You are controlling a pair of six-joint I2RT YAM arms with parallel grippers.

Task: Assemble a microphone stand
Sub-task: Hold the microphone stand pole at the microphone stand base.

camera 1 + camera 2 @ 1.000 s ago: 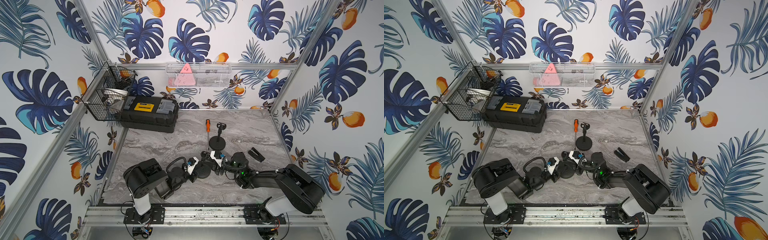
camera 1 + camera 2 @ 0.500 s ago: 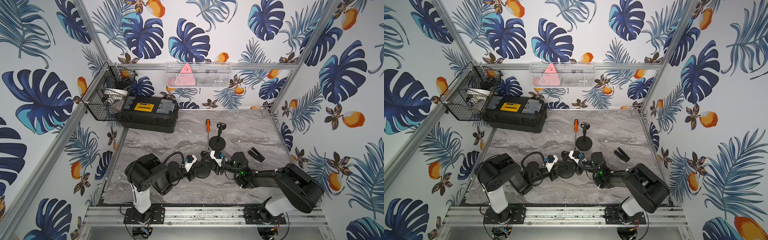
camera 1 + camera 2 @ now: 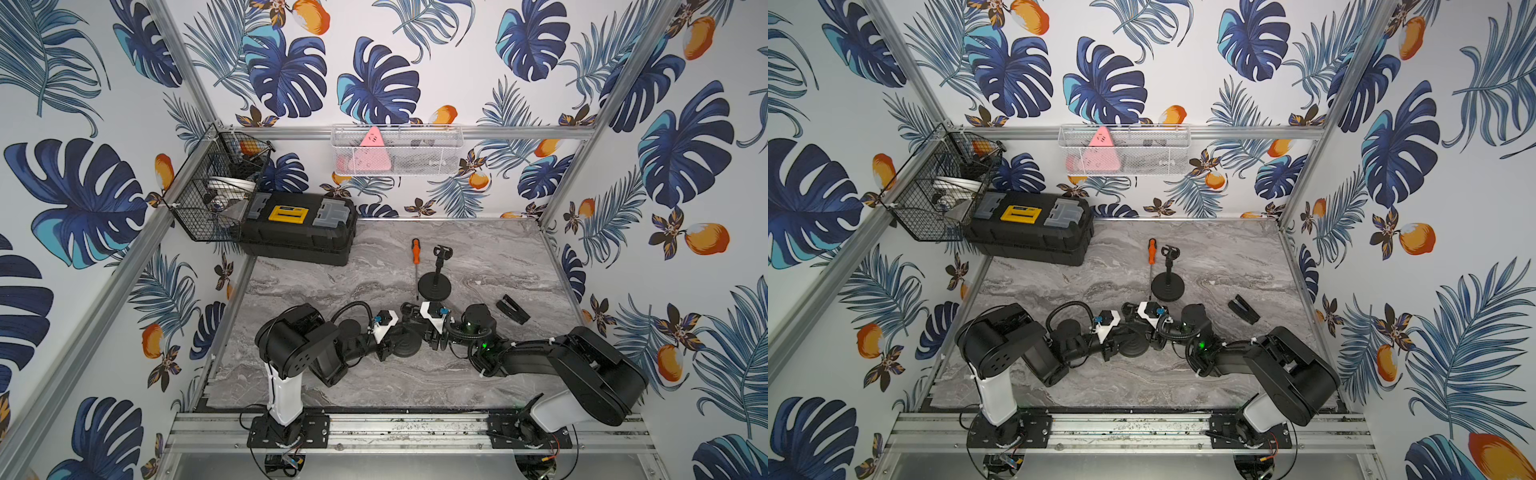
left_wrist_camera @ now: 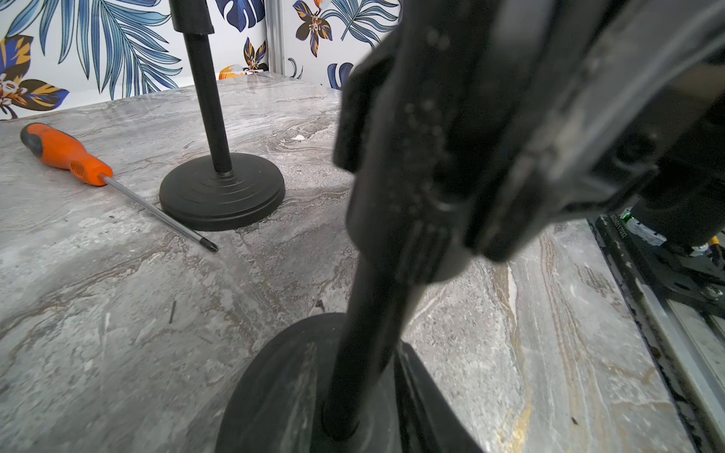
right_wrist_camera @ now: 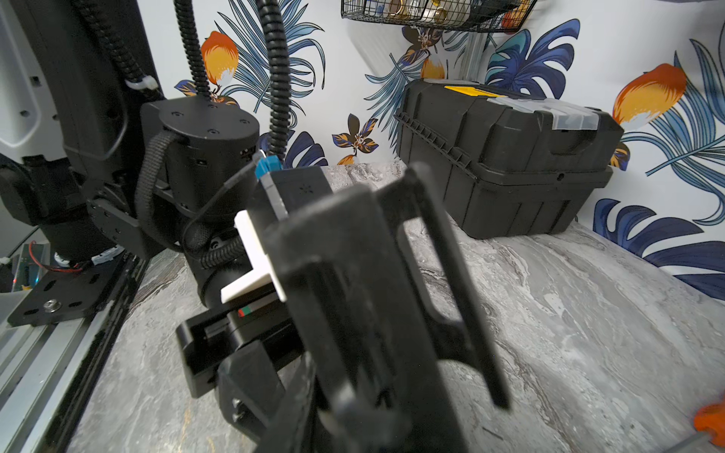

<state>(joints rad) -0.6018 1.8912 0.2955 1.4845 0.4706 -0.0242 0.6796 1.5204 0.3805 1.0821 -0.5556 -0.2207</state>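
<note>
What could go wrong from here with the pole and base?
The right gripper holds the pole in the base; if it sits askew, the joint may jam. The left gripper crowds the same spot; they could collide. The other stand and screwdriver sit close behind, easy to knock.

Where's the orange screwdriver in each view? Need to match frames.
Both top views: screwdriver mid-table, just left of the upright stand's base.
Left wrist: screwdriver lies beside that base.
Right wrist: only an orange handle sliver at the frame edge.
Shared landmark: that base, except right wrist.
</note>
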